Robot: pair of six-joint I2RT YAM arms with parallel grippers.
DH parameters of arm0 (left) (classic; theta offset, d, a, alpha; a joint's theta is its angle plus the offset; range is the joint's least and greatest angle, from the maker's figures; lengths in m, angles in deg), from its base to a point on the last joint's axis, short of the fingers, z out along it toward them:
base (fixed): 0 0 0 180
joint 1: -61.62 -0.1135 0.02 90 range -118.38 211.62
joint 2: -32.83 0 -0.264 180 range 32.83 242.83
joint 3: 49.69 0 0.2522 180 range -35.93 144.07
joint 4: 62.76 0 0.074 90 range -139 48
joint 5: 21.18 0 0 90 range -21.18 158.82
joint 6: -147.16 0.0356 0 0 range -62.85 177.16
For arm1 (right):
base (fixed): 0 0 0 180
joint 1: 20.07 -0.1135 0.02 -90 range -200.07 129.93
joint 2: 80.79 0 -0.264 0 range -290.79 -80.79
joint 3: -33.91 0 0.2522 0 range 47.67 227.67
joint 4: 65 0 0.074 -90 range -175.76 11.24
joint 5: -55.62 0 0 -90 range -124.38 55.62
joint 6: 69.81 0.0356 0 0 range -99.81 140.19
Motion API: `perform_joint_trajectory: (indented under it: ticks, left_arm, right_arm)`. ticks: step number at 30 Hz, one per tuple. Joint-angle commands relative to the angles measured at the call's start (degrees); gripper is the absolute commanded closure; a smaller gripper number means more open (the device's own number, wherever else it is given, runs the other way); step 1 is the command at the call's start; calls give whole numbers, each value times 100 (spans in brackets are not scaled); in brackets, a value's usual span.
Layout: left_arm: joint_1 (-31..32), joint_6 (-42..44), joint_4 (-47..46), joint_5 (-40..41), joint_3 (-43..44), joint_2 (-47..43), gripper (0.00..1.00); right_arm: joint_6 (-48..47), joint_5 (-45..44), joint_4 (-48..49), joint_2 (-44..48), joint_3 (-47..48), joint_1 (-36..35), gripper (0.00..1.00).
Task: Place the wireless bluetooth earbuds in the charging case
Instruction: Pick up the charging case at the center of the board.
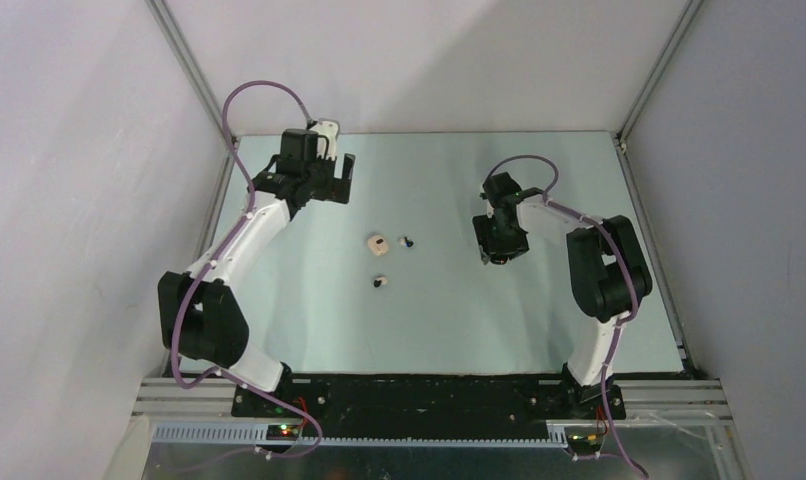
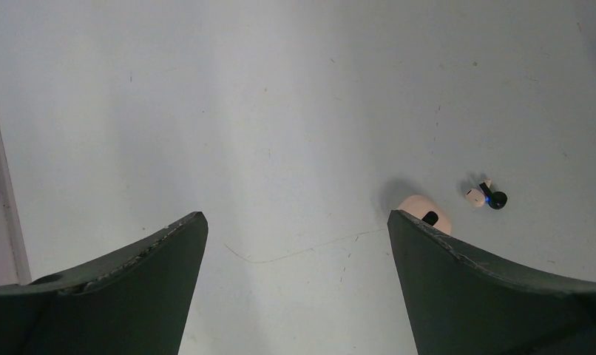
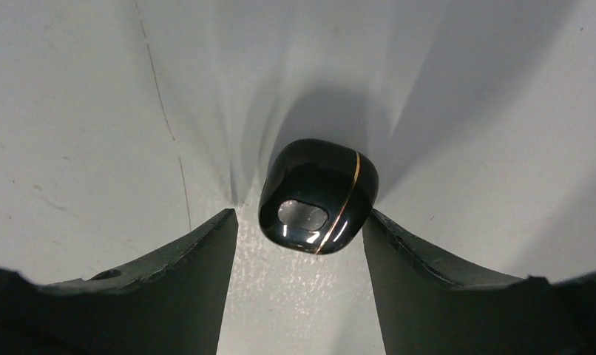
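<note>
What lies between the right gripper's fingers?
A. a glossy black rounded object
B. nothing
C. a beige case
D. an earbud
A: the right wrist view shows a glossy black object with a thin gold line sitting on the table between the open fingers of the right gripper.

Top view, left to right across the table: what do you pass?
left gripper → beige case → dark bud → right gripper. Near bud skipped: it lines up with the case.
</note>
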Motion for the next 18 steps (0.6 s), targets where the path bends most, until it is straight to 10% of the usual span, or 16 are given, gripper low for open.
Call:
perform_joint_trajectory:
  ticks: [1,18]
  left_arm:
    - [-22,27,-119,89,6,-207,0]
    - [-23,-7,-98,48,71,-100,0]
  right_arm:
    - [109,-109,208,-96,33,56,34]
    - [121,-297,128,-349,206,157,41]
